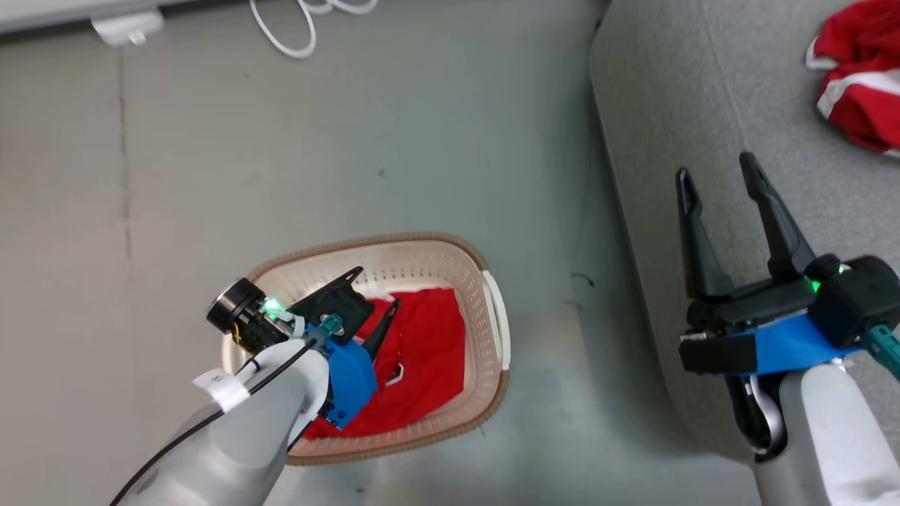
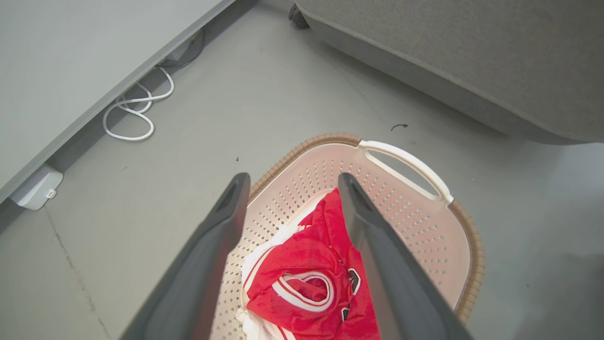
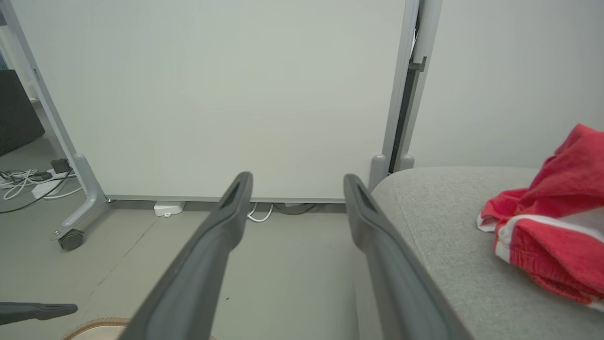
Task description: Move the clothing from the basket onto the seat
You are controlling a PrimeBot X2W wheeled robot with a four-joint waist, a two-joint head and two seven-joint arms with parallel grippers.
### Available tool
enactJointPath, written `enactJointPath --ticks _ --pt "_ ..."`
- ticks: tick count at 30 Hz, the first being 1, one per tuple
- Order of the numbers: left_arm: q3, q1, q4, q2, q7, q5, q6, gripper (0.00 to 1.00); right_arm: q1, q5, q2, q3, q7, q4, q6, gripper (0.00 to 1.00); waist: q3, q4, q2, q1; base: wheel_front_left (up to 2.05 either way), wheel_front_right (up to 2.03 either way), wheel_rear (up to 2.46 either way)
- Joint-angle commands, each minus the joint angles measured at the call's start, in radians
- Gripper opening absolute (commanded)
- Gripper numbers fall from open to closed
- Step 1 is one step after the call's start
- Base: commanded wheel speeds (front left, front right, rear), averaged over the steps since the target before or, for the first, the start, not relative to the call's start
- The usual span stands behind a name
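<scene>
The cream basket (image 1: 485,330) (image 2: 415,217) stands on the floor with red clothing (image 1: 422,351) (image 2: 306,274) lying in it. My left gripper (image 1: 380,288) (image 2: 290,182) hangs open just above that clothing, a finger on either side of it, nothing held. On the grey seat (image 1: 675,126) (image 3: 439,222) at the right lies another red garment with white trim (image 1: 861,84) (image 3: 552,226). Open and empty, my right gripper (image 1: 714,172) (image 3: 297,177) hovers over the seat's left edge.
A white cable (image 1: 295,28) (image 2: 137,113) lies looped on the floor by a wall panel (image 3: 212,94). A white plug box (image 1: 126,28) (image 2: 35,189) sits at the panel's foot. A caster leg (image 3: 75,226) stands at the left.
</scene>
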Motion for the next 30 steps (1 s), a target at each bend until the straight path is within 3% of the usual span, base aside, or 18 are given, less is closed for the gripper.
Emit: enactJointPath --ticks 1,12,21,30 --pt "-0.047 -0.039 0.033 0.002 0.013 -0.011 0.0 1.0 -0.031 0.005 -0.005 0.005 -0.003 -0.01 0.0 1.0 0.09 -0.031 0.0 -0.0002 0.0 0.0 0.0" --pt "-0.298 -0.172 0.196 -0.005 0.12 -0.072 0.0 1.0 -0.092 0.006 -0.013 -0.014 -0.003 -0.062 0.0 1.0 0.269 -0.066 0.0 -0.0002 0.0 0.0 0.0" --pt "-0.377 -0.242 0.285 0.01 0.221 -0.073 -0.001 1.0 -0.126 -0.002 -0.001 -0.009 -0.003 -0.122 0.0 1.0 0.395 -0.099 0.0 -0.0002 0.0 0.0 0.0" --pt "-0.394 -0.304 0.306 0.039 0.276 -0.03 -0.001 1.0 -0.132 -0.015 -0.003 0.001 -0.003 -0.2 0.0 1.0 0.498 -0.119 0.0 -0.0002 0.0 0.0 0.0"
